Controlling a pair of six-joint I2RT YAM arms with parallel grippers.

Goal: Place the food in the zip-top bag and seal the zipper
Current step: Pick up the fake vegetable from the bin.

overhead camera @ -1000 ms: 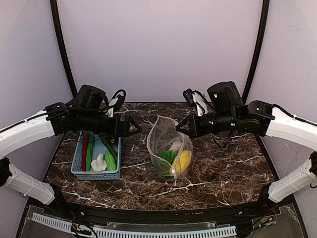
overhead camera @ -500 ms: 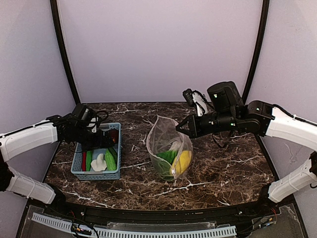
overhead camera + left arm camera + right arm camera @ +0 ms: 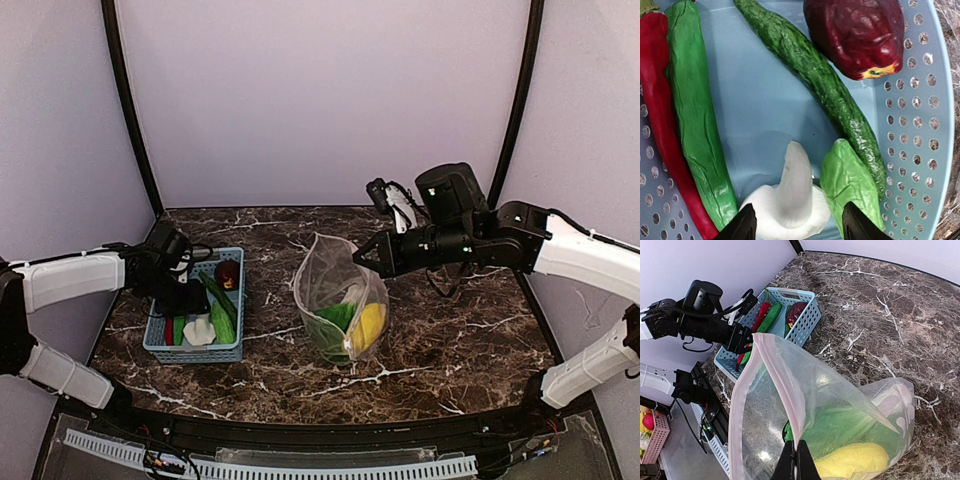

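We note the clear crinkly zip-top bag [image 3: 340, 300] upright, green and yellow food [image 3: 352, 322] inside, right gripper [image 3: 362, 255] pinched tight on its pale zipper strip [image 3: 778, 370]. Over the light blue plastic basket [image 3: 193, 351], left gripper [image 3: 799, 227] part-open, straddling the white piece [image 3: 792, 190].

The right gripper [image 3: 796, 461] pinches the pale zipper [image 3: 782, 375] of the clear zip-top bag [image 3: 865, 395]. The bag's mouth gapes open. Inside lie a green leafy bunch [image 3: 840, 427] and a yellow oval piece [image 3: 852, 460]. To the left of it on the table [image 3: 890, 305], a blue basket [image 3: 809, 320] holds a red chilli [image 3: 761, 310] and a dark red fruit [image 3: 796, 312]. The left arm [image 3: 705, 326] reaches into the basket.
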